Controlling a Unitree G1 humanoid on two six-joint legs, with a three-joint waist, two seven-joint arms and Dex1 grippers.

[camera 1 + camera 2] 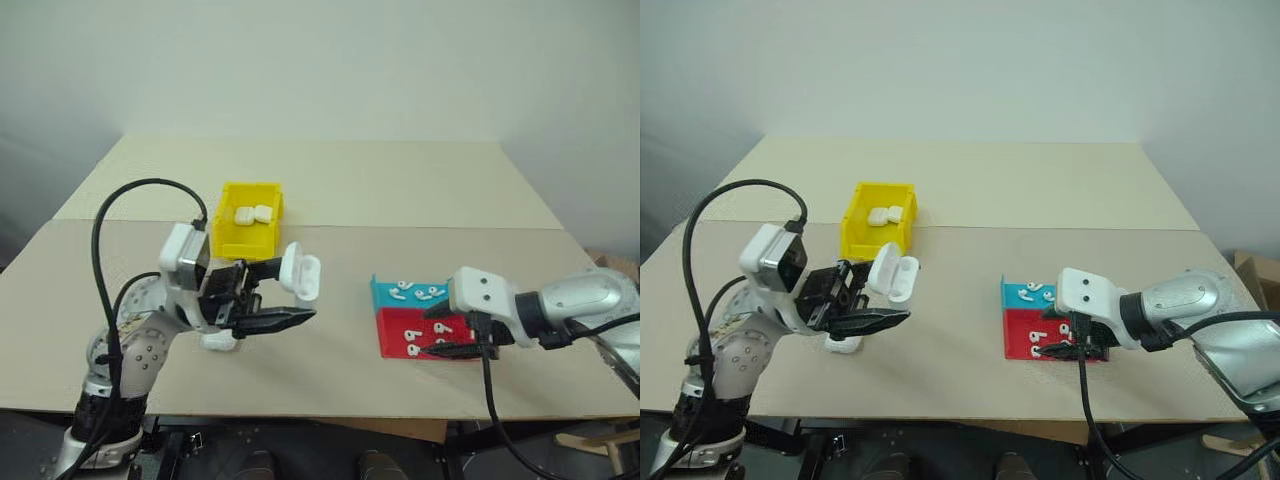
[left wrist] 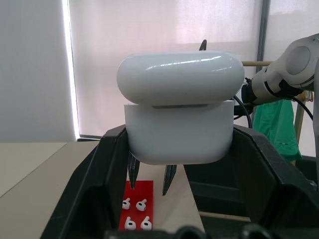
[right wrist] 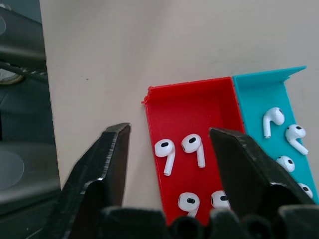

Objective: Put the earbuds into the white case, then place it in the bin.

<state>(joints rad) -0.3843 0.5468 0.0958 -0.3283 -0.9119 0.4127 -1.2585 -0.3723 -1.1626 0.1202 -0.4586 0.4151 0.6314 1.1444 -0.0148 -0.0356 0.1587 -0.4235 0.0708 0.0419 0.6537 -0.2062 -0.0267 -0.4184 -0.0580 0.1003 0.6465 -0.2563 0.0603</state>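
Left gripper: clenched on the white case, lid open.
Right gripper: parted over the red tray — earbuds between its fingers.
Handling: likely light, glossy, slippery — pinch the bulb.

Legible text, labels, brands, numbers, signs: none found.

- white case: glossy shell, plain, no marking readable.
- bin: yellow walls, unmarked.
- red tray and teal tray: plain plastic, no lettering.
- earbuds: white, no print discernible.
- table: bare beige surface, no signs.
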